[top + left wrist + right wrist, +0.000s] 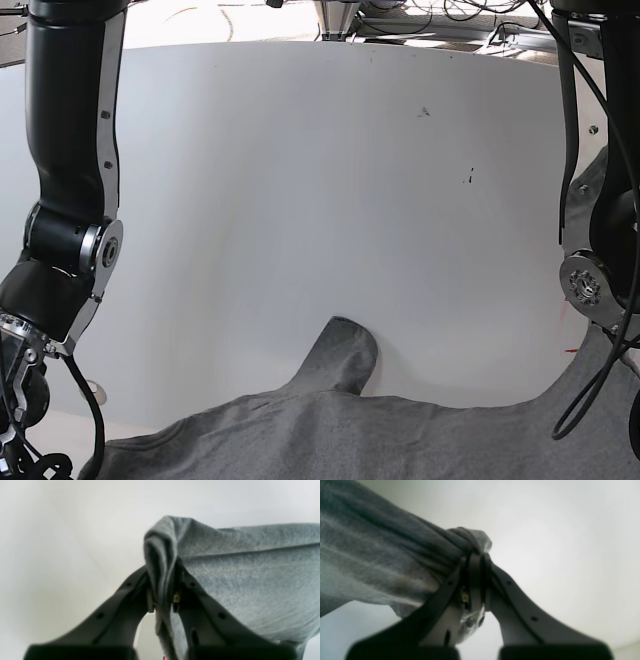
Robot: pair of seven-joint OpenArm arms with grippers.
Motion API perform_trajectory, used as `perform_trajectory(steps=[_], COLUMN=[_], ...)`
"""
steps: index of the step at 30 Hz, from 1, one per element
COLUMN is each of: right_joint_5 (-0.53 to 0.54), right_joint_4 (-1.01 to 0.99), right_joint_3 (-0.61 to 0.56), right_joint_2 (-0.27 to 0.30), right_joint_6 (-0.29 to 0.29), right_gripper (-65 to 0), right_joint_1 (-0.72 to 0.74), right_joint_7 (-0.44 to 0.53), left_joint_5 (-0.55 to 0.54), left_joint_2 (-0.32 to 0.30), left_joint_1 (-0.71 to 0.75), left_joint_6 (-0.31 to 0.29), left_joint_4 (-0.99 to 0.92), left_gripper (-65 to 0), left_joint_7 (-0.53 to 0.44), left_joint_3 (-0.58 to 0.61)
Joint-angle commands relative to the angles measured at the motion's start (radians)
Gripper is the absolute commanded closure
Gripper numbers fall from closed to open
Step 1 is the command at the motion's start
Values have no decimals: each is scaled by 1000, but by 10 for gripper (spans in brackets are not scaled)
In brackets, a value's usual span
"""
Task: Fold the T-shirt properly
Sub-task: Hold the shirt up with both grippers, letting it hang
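The dark grey T-shirt (330,435) stretches across the bottom of the base view between my two arms, and one sleeve (342,362) lies on the white table pointing away. In the left wrist view my left gripper (162,585) is shut on a bunched fold of the T-shirt (250,580), which spreads off to the right. My right gripper (477,562) is shut on a gathered, twisted corner of the T-shirt (377,555), which runs off to the left. The base view cuts off both grippers below its lower edge.
The white table (300,180) reaches back to a rim with cables (440,20) behind it. My right arm (65,200) stands at the left edge of the base view, my left arm (595,270) at the right. Small dark specks (424,112) mark the tabletop.
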Motion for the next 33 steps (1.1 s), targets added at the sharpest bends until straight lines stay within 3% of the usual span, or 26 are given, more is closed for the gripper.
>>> perform_trajectory(steps=[1, 21, 33], right_joint_5=[-52, -52, -58], right_joint_4=[18, 58, -79], right_joint_3=[2, -3, -80], right_joint_2=[18, 14, 21], right_joint_6=[-12, -12, -12], right_gripper=[0, 0, 0], right_joint_1=[48, 42, 223], right_joint_7=[-32, -72, -30], left_joint_5=[34, 34, 34], left_joint_2=[-10, -10, -8], left_joint_1=[-31, 22, -91], left_joint_6=[6, 6, 14], left_joint_4=[-14, -20, -119], left_gripper=[0, 0, 0], left_joint_7=[-18, -41, -50], left_joint_3=[1, -1, 2])
